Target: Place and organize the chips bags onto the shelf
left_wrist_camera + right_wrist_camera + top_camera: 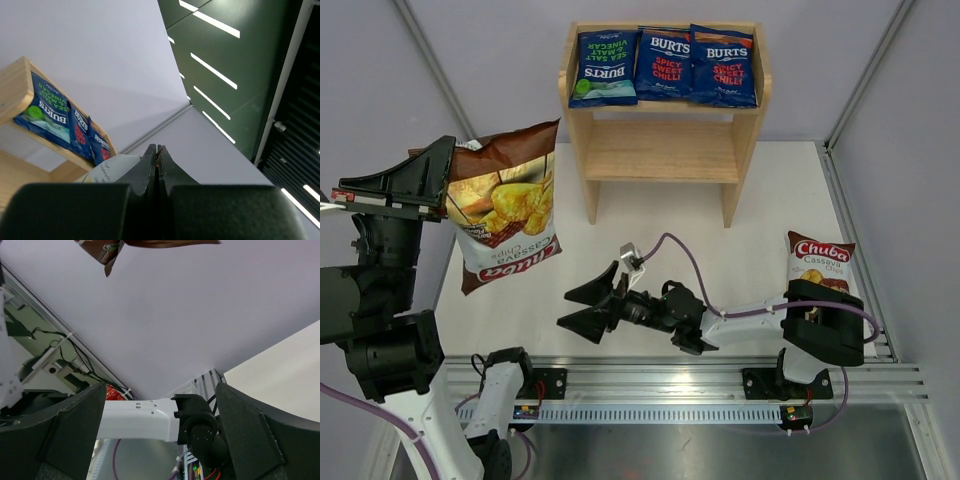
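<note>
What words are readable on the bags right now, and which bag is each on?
"BURTS", "SEA SALT & MALT VINEGAR": green-accented bag, left on the shelf top, print inverted.
"BURTS", "SPICY SWEET CHILLI": middle bag and right bag beside it.
"Chuba": hanging brown bag in the left gripper, inverted; its smaller print reads "Cassava Chips".
"Chuba", "Cassava Chips": flat brown bag on the table.

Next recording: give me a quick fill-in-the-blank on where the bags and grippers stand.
1. The shelf's top tier holds ___ BURTS bags.
2. Its lower tier holds ___ bags.
3. The left gripper is shut on a bag branded ___.
4. The right gripper stands ___, holding nothing.

Missing words: three; no; Chuba; open.
</note>
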`<state>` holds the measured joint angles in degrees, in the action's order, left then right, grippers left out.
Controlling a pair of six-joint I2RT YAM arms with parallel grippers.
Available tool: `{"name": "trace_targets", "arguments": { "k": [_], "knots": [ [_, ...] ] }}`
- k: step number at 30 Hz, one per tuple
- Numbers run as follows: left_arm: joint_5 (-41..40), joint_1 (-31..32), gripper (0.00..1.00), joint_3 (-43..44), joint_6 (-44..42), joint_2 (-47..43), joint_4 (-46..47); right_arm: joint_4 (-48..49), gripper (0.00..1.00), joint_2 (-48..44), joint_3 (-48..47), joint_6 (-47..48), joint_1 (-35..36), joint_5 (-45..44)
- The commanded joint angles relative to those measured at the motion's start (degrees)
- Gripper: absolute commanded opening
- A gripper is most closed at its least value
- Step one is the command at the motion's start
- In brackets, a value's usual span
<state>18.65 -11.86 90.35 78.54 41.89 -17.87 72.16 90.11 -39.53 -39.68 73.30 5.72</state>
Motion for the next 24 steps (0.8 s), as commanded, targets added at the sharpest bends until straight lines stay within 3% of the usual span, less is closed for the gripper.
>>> {"name": "trace_targets", "arguments": {
  "k": [1,8,15,24],
  "knots": [
    [-1.33,0.60,0.00,2.46,10.04,0.56,-0.93,17.22,0.98,4.27,-7.65,11.72,3.60,-8.87],
    [-1.87,2.37,0.00,2.73,12.07,0.65,-4.45,17.14,0.99,8.15,-17.67,15.60,4.22,-10.64],
    [-1.60,4.21,0.00,1.59,13.12,0.30,-6.64,17.22,1.00,12.99,-23.75,11.75,3.26,-11.87],
    [-0.37,5.44,0.00,-2.63,15.32,-0.40,-7.27,17.31,0.99,14.13,-29.29,9.62,1.76,-6.77]
  ]
}}
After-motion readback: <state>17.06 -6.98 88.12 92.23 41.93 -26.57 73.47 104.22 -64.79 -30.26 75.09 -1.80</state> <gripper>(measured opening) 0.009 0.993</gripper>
